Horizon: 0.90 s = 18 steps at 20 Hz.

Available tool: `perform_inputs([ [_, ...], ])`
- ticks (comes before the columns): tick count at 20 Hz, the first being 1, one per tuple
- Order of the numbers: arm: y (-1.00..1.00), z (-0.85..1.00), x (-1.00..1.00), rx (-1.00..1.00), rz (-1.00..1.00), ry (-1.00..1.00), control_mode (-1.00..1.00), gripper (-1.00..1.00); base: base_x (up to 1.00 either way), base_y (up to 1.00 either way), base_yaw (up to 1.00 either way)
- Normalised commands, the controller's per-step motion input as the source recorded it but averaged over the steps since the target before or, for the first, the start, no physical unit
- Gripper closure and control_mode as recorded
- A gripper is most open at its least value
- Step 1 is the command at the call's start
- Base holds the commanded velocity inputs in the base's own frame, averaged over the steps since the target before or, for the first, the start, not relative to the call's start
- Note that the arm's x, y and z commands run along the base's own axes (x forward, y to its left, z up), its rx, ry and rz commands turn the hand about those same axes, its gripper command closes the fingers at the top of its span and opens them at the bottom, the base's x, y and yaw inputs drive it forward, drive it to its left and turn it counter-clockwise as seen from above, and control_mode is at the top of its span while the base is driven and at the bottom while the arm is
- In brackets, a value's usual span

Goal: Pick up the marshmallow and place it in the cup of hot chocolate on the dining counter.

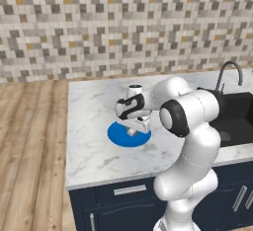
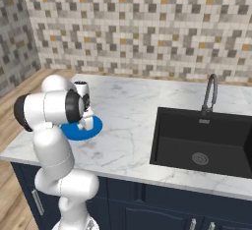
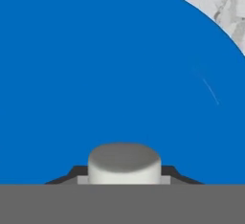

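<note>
The marshmallow (image 3: 124,163), a short white cylinder, sits between my dark fingertips (image 3: 174,174) low in the hand view, over the blue round plate (image 3: 119,65). My gripper (image 1: 133,130) points down onto the plate (image 1: 116,135) on the dining counter (image 1: 94,106) and is shut on the marshmallow (image 1: 132,132). The cup of hot chocolate (image 1: 134,89) can't be seen. From the right, the gripper (image 2: 87,124) is over the plate (image 2: 96,127).
A black sink (image 2: 206,140) with a dark curved faucet (image 2: 210,94) is set into the counter to the right of the plate. The counter's left edge drops to a wooden floor (image 1: 29,141). A tiled wall rises behind.
</note>
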Motion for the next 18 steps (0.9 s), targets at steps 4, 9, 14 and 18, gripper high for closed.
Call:
perform_inputs([
  [4, -0.16, 0.57, -0.07, 0.0, 0.0, 0.0, -1.0, 1.0, 0.0, 0.0, 0.0],
  [9, -0.34, 0.94, -0.15, -0.02, 0.0, 0.01, -1.0, 1.0, 0.0, 0.0, 0.0],
  [14, -0.5, 1.0, -0.3, -0.09, 0.0, 0.04, -1.0, 1.0, 0.0, 0.0, 0.0],
  [18, -0.54, 0.79, -0.51, -0.23, 0.0, 0.04, -1.0, 1.0, 0.0, 0.0, 0.0],
])
